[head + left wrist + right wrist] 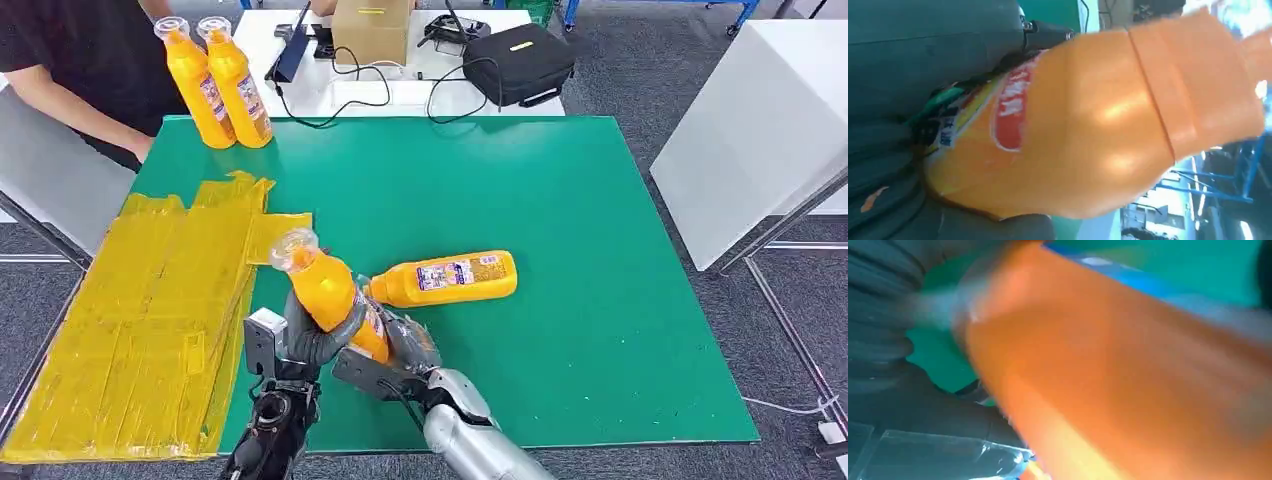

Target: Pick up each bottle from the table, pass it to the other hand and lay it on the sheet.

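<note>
On the left of the green tabletop [600, 300] lies the crinkled yellow plastic sheet [140, 320], spread flat from the near edge up toward the middle, with nothing on it; a person in a dark top [80, 60] stands behind the far left corner; just beside that corner two upright orange plastic bottles with clear caps [218, 85] stand touching each other on the green surface; near the front, right of the sheet, the left robot hand [310, 335] wraps its dark fingers around the upper body of a tilted orange bottle [325, 285], cap pointing up and to the left; the right robot hand [395, 350], open, is letting go of the lower, labelled part of the same bottle, so only the left is grasping it above the tabletop; in the left wrist view the bottle [1088, 125] sits tight against the grey palm; the right wrist view is blurred, with orange plastic [1128, 380] close against the hand; just right of the hands, a fourth orange bottle [445, 278] lies on its side on the green surface, label up; at the far edge a white table carries a brown cardboard box [370, 30] and a black case [518, 62].
</note>
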Robot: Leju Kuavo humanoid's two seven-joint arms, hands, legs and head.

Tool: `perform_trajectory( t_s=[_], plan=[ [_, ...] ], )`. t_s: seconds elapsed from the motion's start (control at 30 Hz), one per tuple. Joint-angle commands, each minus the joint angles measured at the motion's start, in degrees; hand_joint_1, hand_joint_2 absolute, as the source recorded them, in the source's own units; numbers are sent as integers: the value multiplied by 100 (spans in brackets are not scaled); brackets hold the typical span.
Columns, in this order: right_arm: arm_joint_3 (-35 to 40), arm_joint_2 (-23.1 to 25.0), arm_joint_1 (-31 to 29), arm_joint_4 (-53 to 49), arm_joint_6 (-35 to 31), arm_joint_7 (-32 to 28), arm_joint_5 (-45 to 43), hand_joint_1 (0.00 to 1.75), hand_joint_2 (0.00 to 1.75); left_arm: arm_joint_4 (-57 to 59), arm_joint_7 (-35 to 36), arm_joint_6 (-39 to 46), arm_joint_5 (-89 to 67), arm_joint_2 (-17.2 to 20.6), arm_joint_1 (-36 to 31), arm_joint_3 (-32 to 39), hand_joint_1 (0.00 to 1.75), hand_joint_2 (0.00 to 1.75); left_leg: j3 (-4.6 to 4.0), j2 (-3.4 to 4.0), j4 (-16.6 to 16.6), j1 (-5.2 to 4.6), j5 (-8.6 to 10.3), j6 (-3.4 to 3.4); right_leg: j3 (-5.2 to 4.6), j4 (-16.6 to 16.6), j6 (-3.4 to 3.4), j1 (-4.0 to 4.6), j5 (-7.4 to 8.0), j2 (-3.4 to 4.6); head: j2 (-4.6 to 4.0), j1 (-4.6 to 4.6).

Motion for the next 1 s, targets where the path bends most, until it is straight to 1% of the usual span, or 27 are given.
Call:
perform_trajectory(
  t_s=[0.03,0.07,0.1,0.17,0.2,0.23,0.27,0.3,0.33,0.37,0.4,0.47,0.5,0.53,0.57,0.6,0.63,0.7,0.73,0.77,0.8,0.83,0.87,0.9,0.93,0.97,1.0],
  plan=[
    [-1875,-259,1237,-3504,1240,-1245,577,0,0,-1221,-64,837,-222,390,29,644,175,175,21,-7,3,-7,-12,12,14,15,-22,-4,-17,2,0,-2],
    [-1933,-317,1389,-3943,1431,-1326,497,0,0,-1487,-62,878,-203,409,87,749,175,175,-1,-5,5,1,-6,6,-4,9,-14,4,-8,0,0,-2],
    [-1974,-348,1483,-4208,1592,-1248,505,0,0,-1646,-5,860,-174,426,130,801,175,175,6,-12,9,-1,-14,9,1,18,-19,2,-19,-5,0,-2],
    [-1974,-348,1483,-4208,1592,-1248,505,0,0,-1646,-5,860,-174,426,130,801,175,175,-7,-9,1,2,0,5,-6,4,-7,3,-4,-8,0,2],
    [-1972,-342,1501,-4201,1588,-1250,503,0,0,-1647,-5,861,-174,418,141,801,175,175,12,-2,2,-2,-10,10,7,9,-13,0,-13,2,0,0],
    [-1973,-323,1495,-4139,1592,-1251,503,0,0,-1628,-12,866,-171,389,148,796,175,175,12,-4,-3,-2,-7,8,6,6,-11,-1,-10,-1,0,-9],
    [-1969,-311,1469,-4065,1586,-1273,522,0,0,-1595,-12,864,-169,378,139,796,175,175,18,-7,-2,-4,-9,10,11,8,-15,-2,-14,-3,0,-4],
    [-1969,-311,1469,-4065,1586,-1273,522,0,0,-1595,-12,864,-169,378,139,796,175,175,6,-24,-1,-1,-3,8,7,4,-11,0,-12,-20,0,0],
    [-1978,-294,1449,-3993,1554,-1305,539,0,0,-1553,-21,865,-186,373,134,778,175,175,14,-36,-3,-7,-3,14,21,6,-14,-5,-18,-32,0,0],
    [-1978,-294,1449,-3993,1554,-1305,539,0,0,-1553,-21,865,-186,373,134,778,175,175,12,-14,-5,-7,-4,13,11,3,-15,-6,-15,-15,0,0],
    [-1978,-294,1449,-3993,1554,-1305,539,0,0,-1553,-21,865,-186,373,134,778,175,175,5,-8,-5,-4,-3,9,4,1,-14,-3,-10,-8,0,-2],
    [-1978,-294,1449,-3993,1554,-1305,539,0,0,-1553,-21,865,-186,373,134,778,175,175,-4,-12,-5,-2,0,4,-3,0,-12,-1,-6,-14,0,0],
    [-1971,-351,1449,-4095,1648,-1515,312,0,0,-1627,-211,1056,-193,377,114,844,175,175,12,-22,-7,-8,-3,10,12,4,-19,-6,-14,-19,0,0],
    [-2018,-437,1510,-4446,1739,-1635,90,0,0,-1815,-277,1215,-196,393,134,922,175,175,23,-25,-9,-12,-6,13,20,5,-24,-9,-19,-20,0,0],
    [-2061,-507,1567,-4735,1883,-1685,-115,0,0,-1993,-304,1281,-202,387,159,969,175,175,4,-16,-5,-3,-2,6,3,2,-16,-1,-10,-15,0,0],
    [-2114,-568,1601,-4985,2071,-1710,-333,0,0,-2158,-349,1398,-250,364,182,1014,175,175,10,-20,-2,-7,-7,10,8,8,-20,-4,-17,-17,0,-2],
    [-2222,-619,1531,-5214,2211,-1689,-548,0,0,-2350,-383,1579,-340,328,135,1052,175,175,-5,-17,1,-2,-3,7,-4,6,-16,0,-10,-17,0,0],
    [-2348,-656,1411,-5345,2316,-1557,-678,0,0,-2691,-365,1832,-519,262,153,1014,175,175,8,-24,5,-9,-10,14,7,15,-20,-6,-22,-20,0,0],
    [-2373,-675,1344,-5287,2334,-1525,-658,0,0,-2806,-358,2204,-875,234,172,978,175,175,-1,-18,5,-6,-6,10,-1,12,-16,-3,-15,-17,0,-2],
    [-2424,-658,1223,-5081,2333,-1528,-657,0,0,-2913,-263,2789,-1482,215,211,844,175,175,7,-21,10,-8,-12,14,5,17,-19,-4,-22,-18,0,-2],
    [-2451,-636,1142,-4940,2331,-1528,-657,0,0,-2899,-150,3148,-1921,221,208,774,175,175,17,-23,6,-11,-13,16,14,16,-21,-7,-24,-18,0,0],
    [-2501,-593,936,-4611,2324,-1534,-677,0,0,-2631,217,3858,-2983,251,101,644,175,175,4,-21,2,-5,-4,12,5,6,-15,-2,-12,-19,0,0],
    [-2547,-534,749,-4312,2328,-1571,-690,0,0,-2122,729,4573,-4332,302,-70,654,175,175,1,-14,-1,-3,1,8,1,2,-13,-1,-6,-14,0,-2],
    [-2575,-489,590,-4057,2312,-1624,-653,0,0,-1564,1328,4841,-5417,368,-280,725,175,175,15,-15,-6,-13,0,12,11,5,-17,-10,-9,-12,0,-2],
    [-2610,-472,483,-3851,2271,-1668,-624,0,0,-1095,1643,4841,-6234,373,-503,886,175,175,4,-18,-9,-7,8,5,3,0,-12,-5,-2,-19,0,0],
    [-2654,-474,419,-3686,2188,-1770,-603,0,0,-670,2262,4841,-7460,513,-661,1044,175,175,13,-29,-14,-12,12,8,13,0,-16,-10,-3,-27,0,0],
    [-2675,-473,392,-3616,2177,-1810,-608,0,0,-485,2672,4841,-7614,734,-693,857,175,175,25,-33,-18,-15,14,11,23,-3,-22,-12,-3,-28,0,-2]
  ],
)
